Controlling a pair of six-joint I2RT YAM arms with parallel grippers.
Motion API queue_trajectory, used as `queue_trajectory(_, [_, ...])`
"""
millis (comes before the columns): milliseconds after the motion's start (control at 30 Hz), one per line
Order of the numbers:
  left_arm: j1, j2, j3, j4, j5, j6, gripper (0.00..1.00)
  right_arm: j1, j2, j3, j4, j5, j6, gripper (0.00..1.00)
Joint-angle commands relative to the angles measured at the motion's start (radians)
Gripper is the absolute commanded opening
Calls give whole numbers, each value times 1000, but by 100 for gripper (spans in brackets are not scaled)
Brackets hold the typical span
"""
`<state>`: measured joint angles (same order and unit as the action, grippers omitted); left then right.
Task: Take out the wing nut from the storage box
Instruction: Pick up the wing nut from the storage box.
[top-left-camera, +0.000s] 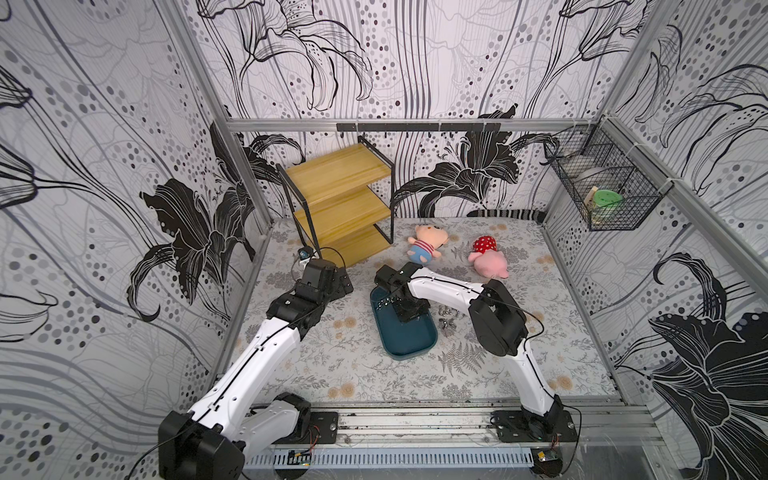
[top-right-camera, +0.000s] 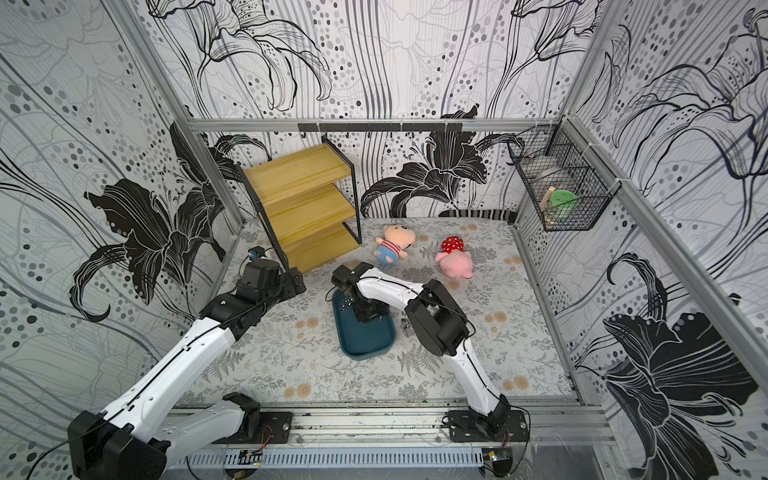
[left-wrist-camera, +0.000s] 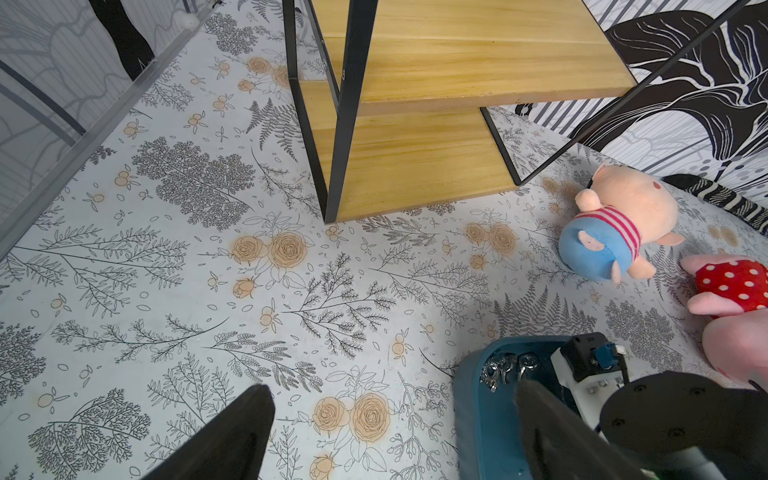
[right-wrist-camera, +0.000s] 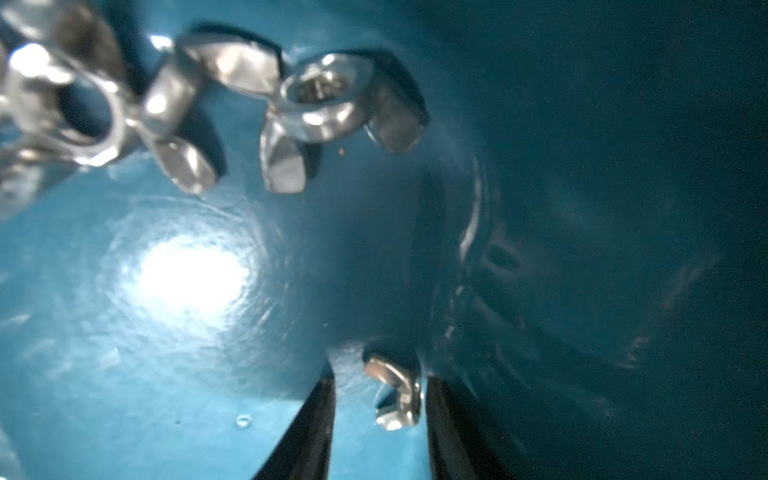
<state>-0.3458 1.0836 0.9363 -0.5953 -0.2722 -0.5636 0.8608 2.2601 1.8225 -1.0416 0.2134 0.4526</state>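
The teal storage box (top-left-camera: 409, 353) (top-right-camera: 365, 353) lies mid-table. My right gripper (top-left-camera: 409, 316) (top-right-camera: 368, 313) reaches down into its far half. In the right wrist view its black fingers (right-wrist-camera: 316, 415) straddle one silver wing nut (right-wrist-camera: 395, 395) on the box floor (right-wrist-camera: 187, 332). The nut lies against one finger, with a gap to the other, so the right gripper (right-wrist-camera: 380, 378) is still partly open. Several more wing nuts (right-wrist-camera: 324, 104) (left-wrist-camera: 505, 368) cluster in the box's far corner. My left gripper (left-wrist-camera: 390, 415) (top-left-camera: 345, 284) hovers open and holds nothing, just left of the box rim (left-wrist-camera: 465, 395).
A few loose wing nuts (top-left-camera: 446, 320) lie on the mat right of the box. The wooden shelf (top-left-camera: 345, 199) stands at the back left. Two plush toys (top-left-camera: 426, 247) (top-left-camera: 488, 257) lie behind the box. A wire basket (top-left-camera: 602, 183) hangs on the right wall.
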Motion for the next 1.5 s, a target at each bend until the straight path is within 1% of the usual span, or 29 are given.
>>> queue_trajectory(0, [6, 1, 1, 12, 3, 11, 95, -2, 19, -27, 14, -28, -1, 38])
queue_trajectory(267, [6, -3, -4, 11, -1, 10, 95, -2, 27, -26, 37, -43, -23, 31])
queue_trajectory(500, [5, 2, -4, 14, 1, 10, 95, -3, 30, -34, 50, -50, -36, 22])
queue_trajectory(733, [6, 6, -5, 17, 2, 7, 95, -2, 26, -52, 63, -56, -49, 17])
queue_trajectory(1067, [6, 11, 2, 17, 2, 5, 95, -3, -36, -80, 107, -63, -66, 9])
queue_trajectory(1467, [5, 20, 15, 14, 1, -2, 95, -2, -145, -107, 145, -72, -78, 6])
